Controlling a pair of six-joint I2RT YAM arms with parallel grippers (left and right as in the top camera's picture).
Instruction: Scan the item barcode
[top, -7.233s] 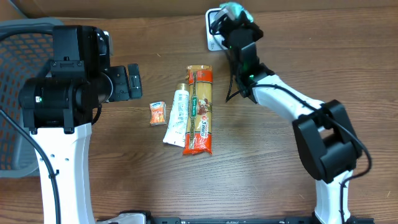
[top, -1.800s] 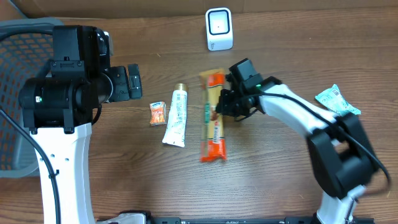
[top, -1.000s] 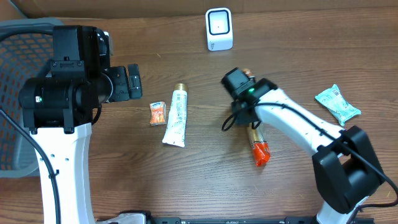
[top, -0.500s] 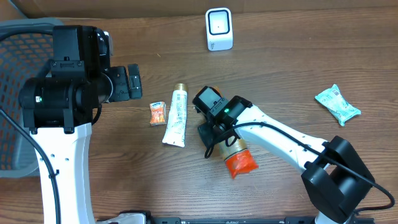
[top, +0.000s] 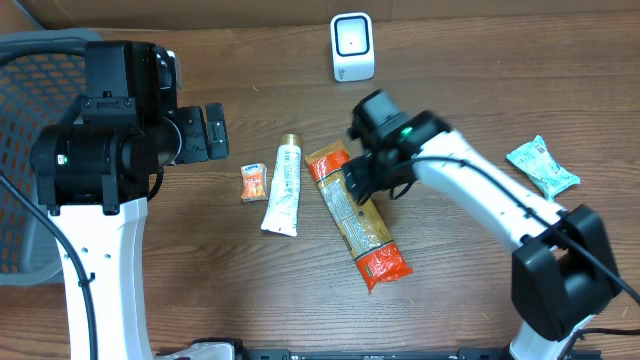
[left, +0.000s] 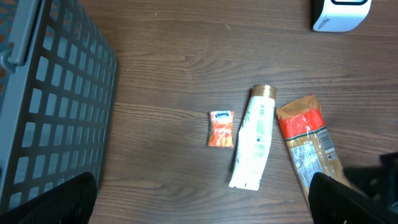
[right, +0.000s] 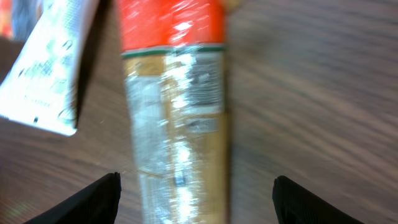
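A long pasta packet (top: 355, 215) with orange-red ends lies slanted on the table, just right of a white tube (top: 284, 187). My right gripper (top: 365, 175) hovers over the packet's upper half, open. In the right wrist view the packet (right: 177, 106) runs down between the spread fingers (right: 93, 199), which do not touch it, and a printed label shows on its clear wrap. The white scanner (top: 352, 47) stands at the far edge. My left gripper (top: 213, 131) hangs open and empty at the left, well away from the items.
A small orange packet (top: 254, 183) lies left of the tube. A teal packet (top: 542, 166) rests at the right. A grey mesh basket (left: 43, 106) stands at the table's left side. In the left wrist view the tube (left: 254, 146) and pasta packet (left: 311, 149) lie side by side.
My right gripper has opened and let go of the pasta packet, which now lies flat beside the tube. The right arm has come down toward the middle of the table. The left arm has not moved.
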